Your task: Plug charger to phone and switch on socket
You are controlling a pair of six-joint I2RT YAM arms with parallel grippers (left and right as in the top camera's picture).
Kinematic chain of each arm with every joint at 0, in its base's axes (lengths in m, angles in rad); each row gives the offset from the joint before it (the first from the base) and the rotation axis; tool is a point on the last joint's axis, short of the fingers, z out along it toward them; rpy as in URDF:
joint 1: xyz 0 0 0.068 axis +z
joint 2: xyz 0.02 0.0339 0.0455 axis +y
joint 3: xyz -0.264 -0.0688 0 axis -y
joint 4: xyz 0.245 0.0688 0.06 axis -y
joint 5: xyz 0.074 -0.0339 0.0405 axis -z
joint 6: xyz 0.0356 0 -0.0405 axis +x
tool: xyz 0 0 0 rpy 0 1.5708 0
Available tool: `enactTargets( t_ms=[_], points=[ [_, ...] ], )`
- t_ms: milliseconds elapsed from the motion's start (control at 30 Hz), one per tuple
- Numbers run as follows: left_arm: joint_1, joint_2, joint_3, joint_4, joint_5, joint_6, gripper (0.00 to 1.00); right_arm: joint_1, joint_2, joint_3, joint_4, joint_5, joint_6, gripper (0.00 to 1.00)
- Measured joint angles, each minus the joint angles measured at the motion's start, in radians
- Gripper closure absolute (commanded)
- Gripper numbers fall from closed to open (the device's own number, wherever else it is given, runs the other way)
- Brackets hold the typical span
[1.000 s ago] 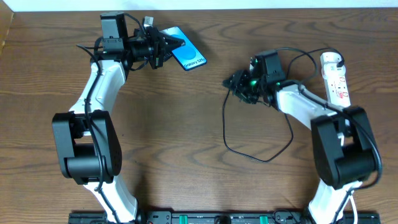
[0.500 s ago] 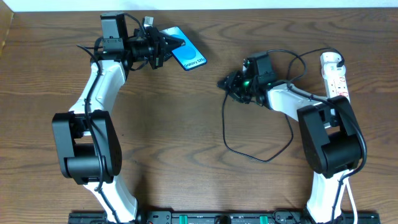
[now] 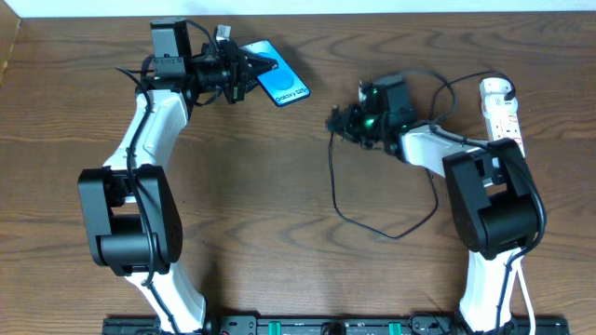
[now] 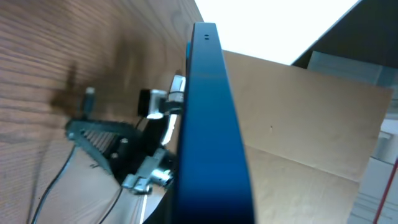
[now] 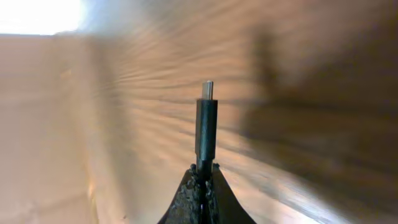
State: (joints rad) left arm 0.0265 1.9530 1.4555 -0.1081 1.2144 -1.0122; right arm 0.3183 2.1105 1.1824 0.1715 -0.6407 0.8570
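Dark wood-grain table [image 3: 279, 186], tan board [image 4: 298, 118], black rail [image 3: 326, 327] at near edge

Left arm [image 3: 154, 123] and right arm [image 3: 433, 145]: white shells, bulky black joints.

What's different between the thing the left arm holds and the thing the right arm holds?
The phone in the left gripper is a broad, flat blue slab; the charger in the right gripper ends in a thin black plug with a metal tip. The charger trails a long looping cable; the phone has nothing attached. Both are clamped in shut grippers.
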Motion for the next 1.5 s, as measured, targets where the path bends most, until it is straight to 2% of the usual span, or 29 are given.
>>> enactTargets(
  t_ms=[100,333,567,767,1000,1400,1500],
  points=[
    [0.003,0.000,0.000,0.008,0.031,0.008,0.93,-0.026,-0.001,0.000,0.078,-0.145,-0.064,0.99],
    [0.018,0.000,0.000,0.110,0.158,0.032,0.93,-0.047,-0.034,0.000,0.100,-0.484,-0.143,0.99],
    [0.019,0.000,0.000,0.217,0.281,0.045,0.93,-0.041,-0.135,0.000,0.102,-0.672,-0.162,0.99],
    [0.019,0.000,0.000,0.218,0.307,0.045,0.93,-0.039,-0.249,0.002,0.006,-0.719,-0.172,0.99],
    [0.019,0.000,0.000,0.220,0.283,0.045,0.93,-0.023,-0.328,0.000,-0.270,-0.645,-0.269,0.99],
    [0.018,0.000,0.000,0.222,0.213,0.041,0.92,0.069,-0.344,0.000,-0.186,-0.634,-0.313,0.99],
    [0.018,0.000,-0.002,0.288,0.199,0.013,0.93,0.069,-0.344,0.000,-0.146,-0.630,-0.289,0.99]
  ],
)
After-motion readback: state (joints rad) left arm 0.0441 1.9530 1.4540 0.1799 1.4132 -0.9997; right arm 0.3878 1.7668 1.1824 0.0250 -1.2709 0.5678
